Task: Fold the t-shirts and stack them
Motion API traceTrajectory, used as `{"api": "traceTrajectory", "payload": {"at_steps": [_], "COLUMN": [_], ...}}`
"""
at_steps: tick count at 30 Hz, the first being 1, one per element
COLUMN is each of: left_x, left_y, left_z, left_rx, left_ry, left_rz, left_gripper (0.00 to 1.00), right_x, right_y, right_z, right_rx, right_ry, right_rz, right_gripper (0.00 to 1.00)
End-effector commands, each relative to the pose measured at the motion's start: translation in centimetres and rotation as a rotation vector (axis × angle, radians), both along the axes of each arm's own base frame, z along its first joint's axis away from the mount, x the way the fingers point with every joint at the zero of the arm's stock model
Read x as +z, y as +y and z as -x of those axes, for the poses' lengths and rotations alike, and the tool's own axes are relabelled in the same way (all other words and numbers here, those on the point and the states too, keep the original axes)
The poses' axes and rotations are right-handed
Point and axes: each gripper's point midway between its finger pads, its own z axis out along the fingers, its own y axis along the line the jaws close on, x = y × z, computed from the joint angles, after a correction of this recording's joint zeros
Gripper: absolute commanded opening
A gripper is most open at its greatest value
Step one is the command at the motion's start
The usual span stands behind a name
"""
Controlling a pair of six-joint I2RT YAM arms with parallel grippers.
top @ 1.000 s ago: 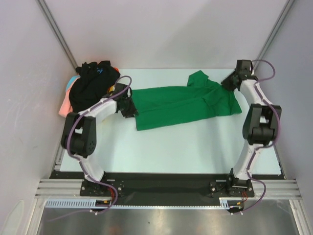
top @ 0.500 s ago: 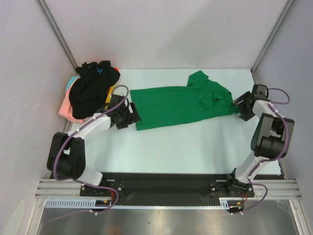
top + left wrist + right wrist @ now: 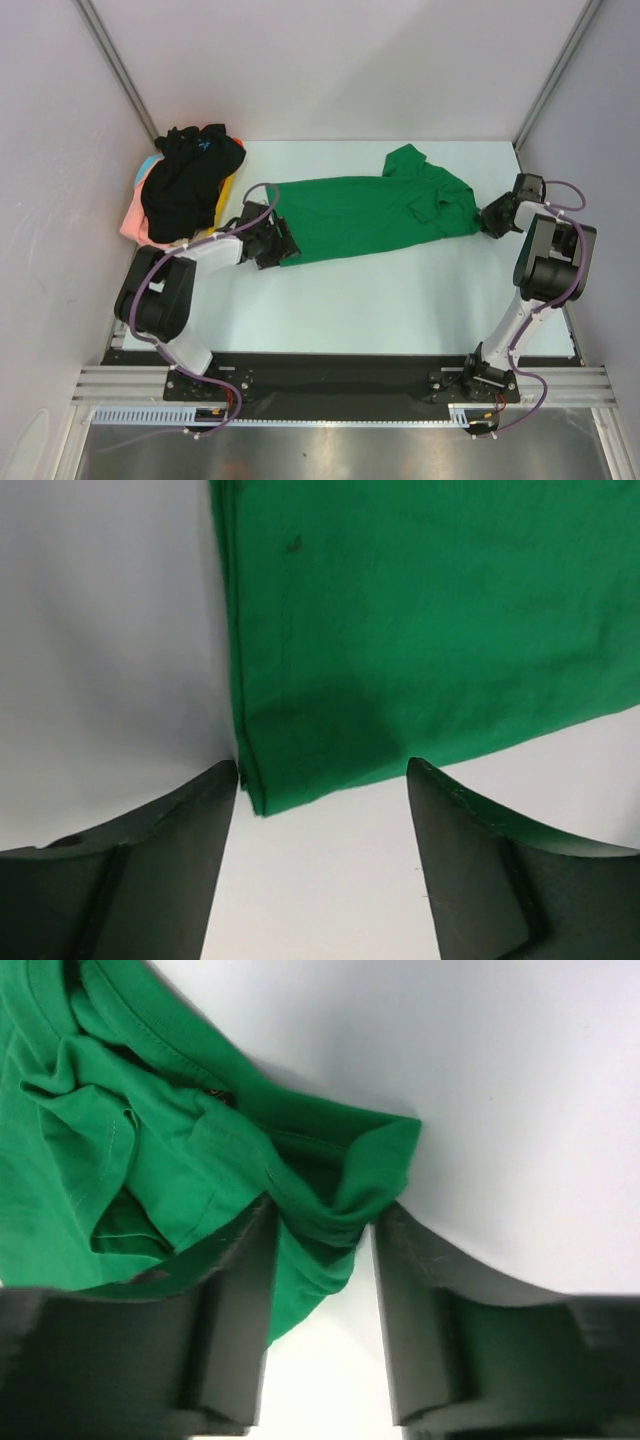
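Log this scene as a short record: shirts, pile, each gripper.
green shirt: laid lengthwise across the table, right end bunched
pile: far left of table, black shirt on top
left gripper: open, straddling the green shirt's near left corner
right gripper: fingers flank the bunched right end; grip unclear

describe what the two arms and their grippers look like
Both the left arm and right arm have white links, chunky black joint housings and a purple cable looping alongside. The left gripper and right gripper are black, with matte dark wedge-shaped fingers.
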Motion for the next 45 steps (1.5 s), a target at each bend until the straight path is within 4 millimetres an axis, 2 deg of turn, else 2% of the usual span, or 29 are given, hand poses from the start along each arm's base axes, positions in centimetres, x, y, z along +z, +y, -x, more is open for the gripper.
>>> {"api": "traceTrajectory", "payload": {"at_steps": [1, 2, 4, 5, 7, 9, 10, 12, 14, 16, 18, 19, 20, 21, 22, 23, 26, 27, 28, 29, 30, 31, 32, 34, 40, 42, 43, 44, 45], "left_x": [-1.1, -1.2, -1.3, -1.2, -0.4, 0.6, 2.5, 5.2, 8.8, 12.4, 14.7, 14.7, 14.8, 15.2, 13.7, 14.0, 10.3, 10.4, 8.1, 7.4, 7.6, 5.6, 5.1, 4.1, 2.4, 2.2, 2.0, 2.0, 2.4], "left_y": [-0.9, -0.9, -1.1, -1.1, -1.0, -0.7, -0.4, 0.5, 2.6, 4.8, 6.2, 6.9, 7.0, 7.2, 7.2, 7.3, 8.1, 8.2, 8.4, 8.5, 8.4, 8.6, 8.6, 8.8, 9.1, 9.1, 9.0, 8.8, 8.7], "left_z": [-0.5, -0.7, -1.3, -1.7, -2.7, -3.3, -5.0, -6.5, -8.5, -9.4, -9.2, -8.7, -8.2, -7.6, -6.5, -5.8, -2.3, -1.4, 0.4, 1.4, 2.0, 3.8, 4.5, 5.9, 8.5, 9.0, 9.5, 9.8, 9.9], "left_rx": [0.000, 0.004, 0.005, 0.002, 0.003, -0.004, 0.013, 0.034, 0.074, 0.111, 0.137, 0.145, 0.148, 0.145, 0.139, 0.138, 0.156, 0.164, 0.170, 0.175, 0.189, 0.196, 0.202, 0.221, 0.261, 0.264, 0.262, 0.255, 0.248], "left_ry": [0.014, 0.011, 0.008, 0.007, 0.002, -0.002, -0.041, -0.082, -0.129, -0.176, -0.219, -0.212, -0.214, -0.224, -0.193, -0.208, -0.136, -0.150, -0.106, -0.097, -0.119, -0.075, -0.066, -0.057, -0.032, -0.023, -0.012, -0.007, -0.022], "left_rz": [0.020, 0.022, 0.016, 0.012, -0.009, -0.031, -0.023, -0.007, -0.002, -0.011, -0.021, -0.029, -0.028, -0.025, -0.028, -0.020, -0.035, -0.018, -0.020, -0.015, 0.007, 0.005, 0.009, 0.017, 0.033, 0.038, 0.041, 0.052, 0.066], "left_gripper": [0.70, 0.56, 0.35, 0.15, 0.02, 0.00, 0.00, 0.00, 0.00, 0.00, 0.01, 0.00, 0.00, 0.00, 0.00, 0.00, 0.00, 0.00, 0.00, 0.00, 0.00, 0.00, 0.00, 0.00, 0.02, 0.07, 0.11, 0.26, 0.38], "right_x": [0.9, 0.8, 0.8, 1.2, 1.7, 3.3, 3.9, 5.7, 9.2, 12.3, 13.2, 14.6, 12.9, 12.8, 13.6, 11.1, 9.9, 7.2, 6.6, 6.7, 4.5, 3.8, 3.8, 2.1, 1.5, 1.2, 1.4, 1.3, 1.3], "right_y": [-0.7, -0.7, -0.6, -0.6, 0.2, 1.2, 2.6, 3.6, 4.0, 3.6, 2.2, 1.9, 0.9, 0.7, 0.5, 0.3, 0.6, 1.2, 1.5, 1.7, 2.2, 1.8, 1.7, 1.0, 0.4, 0.5, 0.5, 0.4, 0.3], "right_z": [-1.7, -1.6, -1.5, -1.6, -2.0, -3.1, -3.6, -4.4, -5.8, -5.6, -4.3, -3.4, -1.7, -0.9, 0.1, 2.2, 5.5, 7.7, 8.7, 9.6, 11.8, 12.8, 13.6, 15.7, 18.0, 18.5, 18.5, 18.7, 19.0], "right_rx": [0.006, 0.004, 0.004, 0.008, 0.029, 0.054, 0.089, 0.116, 0.139, 0.138, 0.106, 0.096, 0.068, 0.059, 0.053, 0.040, 0.031, 0.031, 0.025, 0.024, 0.004, -0.026, -0.046, -0.121, -0.220, -0.228, -0.232, -0.236, -0.246], "right_ry": [-0.046, -0.042, -0.039, -0.047, -0.053, -0.069, -0.077, -0.089, -0.160, -0.198, -0.190, -0.214, -0.172, -0.178, -0.203, -0.157, -0.146, -0.094, -0.085, -0.097, -0.041, -0.024, -0.034, -0.009, -0.030, -0.026, -0.035, -0.034, -0.032], "right_rz": [0.034, 0.034, 0.035, 0.040, 0.044, 0.050, 0.034, 0.020, 0.024, 0.061, 0.076, 0.085, 0.072, 0.071, 0.080, 0.073, 0.075, 0.062, 0.064, 0.073, 0.058, 0.067, 0.069, 0.042, -0.018, -0.025, -0.023, -0.025, -0.028], "right_gripper": [0.44, 0.30, 0.18, 0.08, 0.01, 0.00, 0.00, 0.00, 0.00, 0.00, 0.00, 0.00, 0.00, 0.00, 0.00, 0.00, 0.00, 0.00, 0.00, 0.00, 0.00, 0.00, 0.00, 0.00, 0.01, 0.11, 0.34, 0.56, 0.72]}}
